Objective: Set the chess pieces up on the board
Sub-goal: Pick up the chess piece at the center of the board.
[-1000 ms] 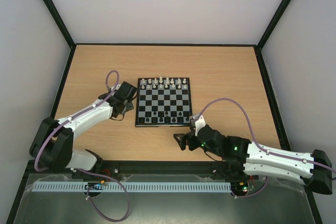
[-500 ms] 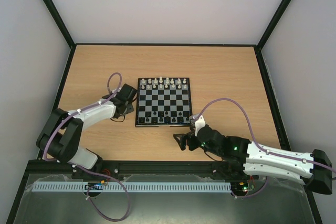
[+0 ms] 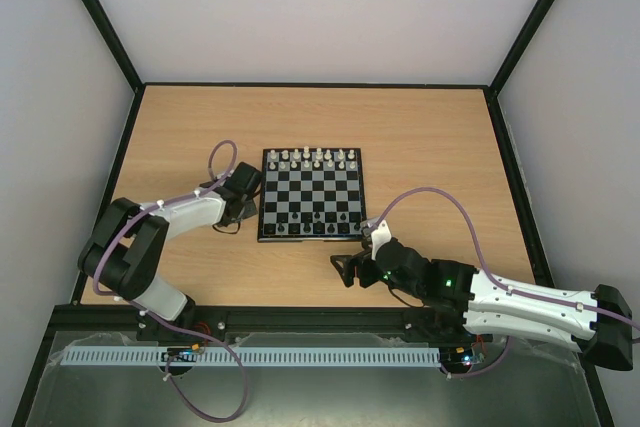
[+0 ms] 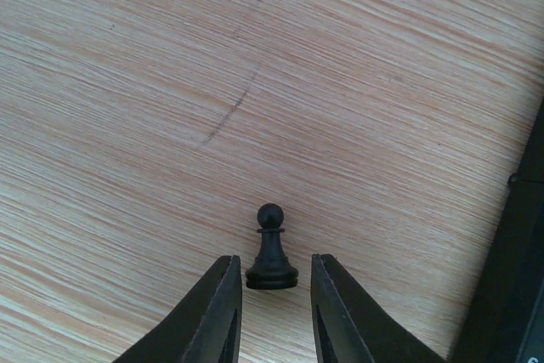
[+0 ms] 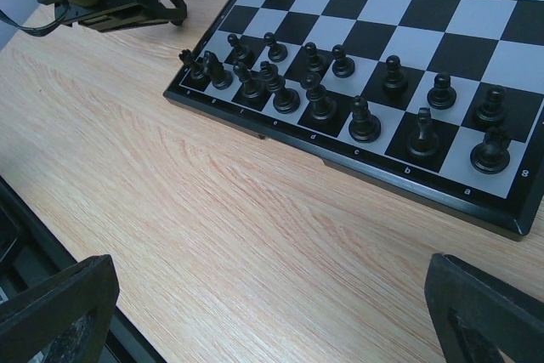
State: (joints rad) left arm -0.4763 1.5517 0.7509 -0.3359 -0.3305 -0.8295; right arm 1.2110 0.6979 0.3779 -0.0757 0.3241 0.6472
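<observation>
Black pawn (image 4: 271, 248), near board (image 4: 515, 282) edge (left fingers (image 4: 217, 320) flanking)

In the top external view the chess pieces (image 3: 312, 159) are too small for their kinds to be told, and the left gripper's (image 3: 238, 209) fingertips are hidden beneath its body. In the left wrist view only a dark strip of the board (image 4: 520, 278) is seen, cut off by the right edge. In the right wrist view the right gripper's (image 5: 272, 308) fingers (image 5: 59, 308) are cut off by the bottom edge.
</observation>
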